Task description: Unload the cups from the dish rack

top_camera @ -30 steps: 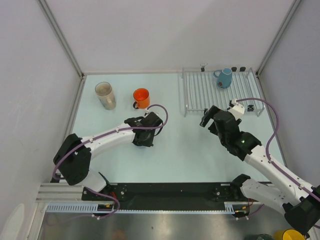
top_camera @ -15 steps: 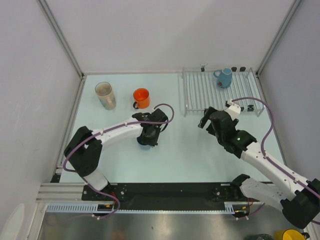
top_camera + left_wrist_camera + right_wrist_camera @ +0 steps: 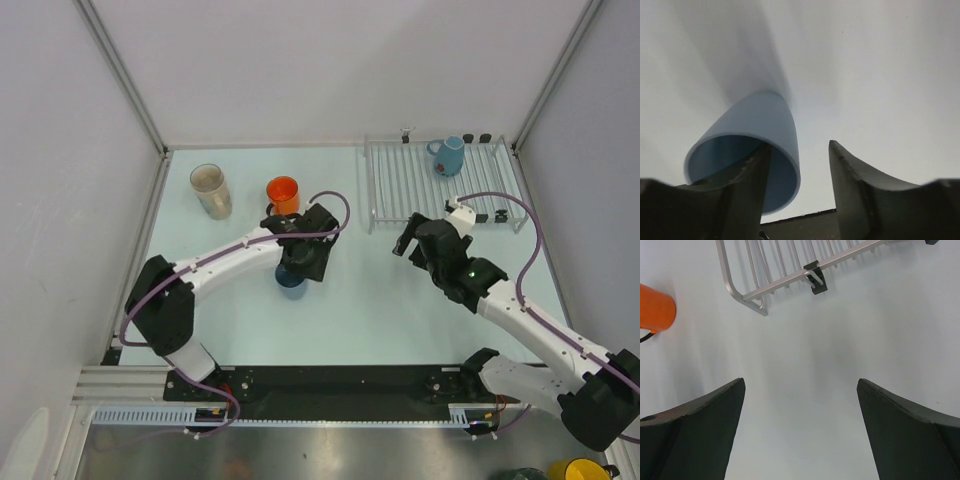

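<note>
Just now the left gripper [image 3: 799, 147] was opened and the light-blue cup [image 3: 757, 117] released; only the teal mug [image 3: 449, 157] was left racked.

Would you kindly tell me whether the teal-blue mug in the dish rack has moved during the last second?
No. The teal-blue mug sits at the same spot on the far edge of the dish rack, right of centre, as before.

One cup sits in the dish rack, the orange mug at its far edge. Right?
No. The cup at the far edge of the dish rack is the teal-blue mug; the orange mug stands on the table, left of the rack. The top external view shows this.
</note>
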`<state>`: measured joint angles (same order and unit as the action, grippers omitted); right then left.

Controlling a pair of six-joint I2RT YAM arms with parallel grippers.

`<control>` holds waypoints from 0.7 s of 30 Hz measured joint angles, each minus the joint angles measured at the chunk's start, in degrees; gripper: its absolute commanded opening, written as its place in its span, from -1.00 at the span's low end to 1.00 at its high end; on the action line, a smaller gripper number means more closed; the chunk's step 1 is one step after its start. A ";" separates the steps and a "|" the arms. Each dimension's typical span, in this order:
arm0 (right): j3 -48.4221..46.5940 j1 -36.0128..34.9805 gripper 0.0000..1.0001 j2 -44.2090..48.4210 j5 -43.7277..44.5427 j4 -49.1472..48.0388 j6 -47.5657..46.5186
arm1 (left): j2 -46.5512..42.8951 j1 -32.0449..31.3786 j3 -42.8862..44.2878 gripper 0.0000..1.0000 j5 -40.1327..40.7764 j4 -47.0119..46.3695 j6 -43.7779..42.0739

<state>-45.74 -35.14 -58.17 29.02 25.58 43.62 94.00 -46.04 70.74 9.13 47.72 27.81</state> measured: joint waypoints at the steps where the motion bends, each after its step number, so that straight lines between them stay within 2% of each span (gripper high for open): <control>1: 0.00 0.02 0.99 -0.13 -0.02 -0.15 -0.11 | -0.61 0.00 0.57 0.30 0.55 0.24 0.02; 6: -0.90 0.55 1.00 -0.61 0.00 -0.11 -1.29 | -4.17 0.00 4.24 0.55 4.46 2.34 0.02; 12: -6.86 8.66 0.99 -2.32 -4.26 -0.63 -2.32 | -12.35 0.00 7.80 0.60 6.19 0.07 -0.50; 17: -17.00 16.90 1.00 -9.49 -7.43 0.02 -2.71 | -22.25 0.00 4.44 0.60 5.68 -7.48 -0.48; 21: -25.92 20.35 1.00 -18.27 -7.41 0.24 -2.73 | -27.65 0.00 -0.70 0.60 5.51 -11.04 -0.31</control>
<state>-71.66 -14.79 -76.44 21.61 25.82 40.88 66.35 -46.04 70.04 14.63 36.69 27.51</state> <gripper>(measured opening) 0.995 0.800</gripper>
